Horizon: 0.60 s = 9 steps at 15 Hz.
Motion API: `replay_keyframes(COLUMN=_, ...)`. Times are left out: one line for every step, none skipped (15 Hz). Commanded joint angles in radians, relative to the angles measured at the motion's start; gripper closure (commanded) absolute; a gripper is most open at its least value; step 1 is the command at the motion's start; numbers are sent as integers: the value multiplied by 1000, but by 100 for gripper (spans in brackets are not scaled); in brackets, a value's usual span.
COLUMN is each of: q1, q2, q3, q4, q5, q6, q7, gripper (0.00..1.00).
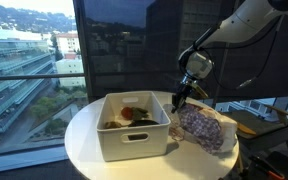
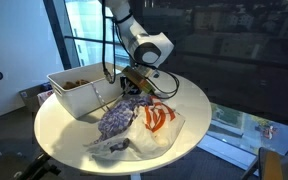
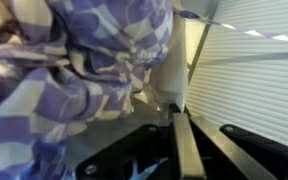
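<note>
Checkered cloth [image 3: 64,80] blurred, edge-cropped

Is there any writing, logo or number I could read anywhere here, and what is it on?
No text can be read in any view.
On the white plastic bag, a red marking: perhaps a printed logo, too blurred to read.
On the purple checked cloth and the white bin: no lettering visible.

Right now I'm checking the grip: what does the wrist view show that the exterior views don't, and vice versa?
Wrist view only: the gripper close up, fingers shut, tips by folds of the purple checkered cloth. Only in an exterior view: the round table, the whole white bin, a red-printed white bag. Both: that cloth and the gripper.
</note>
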<state>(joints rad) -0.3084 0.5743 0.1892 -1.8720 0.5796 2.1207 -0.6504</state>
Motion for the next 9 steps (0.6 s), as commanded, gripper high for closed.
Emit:
replay_keyframes(q1=3, q2=-14, q3=10, q4=43, q5=97, q6=-80, q7=-68, gripper=100)
replay_keyframes(q1=11, q2=-21, q3=7, q4=46, q5=116, q6=-88, q7=-84, gripper=100)
replay_keyframes(q1=22, q2=-31, q3=2, q4=47, q5=132, q6=-88, q7=-99, gripper=100)
replay_keyframes(q1=30, q2=-40, q3=-1, q4=49, q5=143, q6=-93, q7=-115, gripper=100)
replay_keyframes(q1=40, q2=-54, q3=-2, q4=45, q5=156, q6=-83, q7=-134, gripper=100)
replay_keyframes(q1=50, q2=-71, q3=-4, q4=39, q5=166, q6=-73, q7=-153, gripper=100)
replay_keyframes(q1=60, q2=-95, q3=-7, q4=31, q5=172, q6=-65, q7=-174, gripper=100)
replay_keyframes(q1=70, q2=-113, q3=-8, q4=26, q5=181, q6=-56, q7=-194, gripper=100)
replay_keyframes(q1=80, q2=-140, q3=-11, q4=16, q5=187, q6=-44, q7=-216, gripper=100)
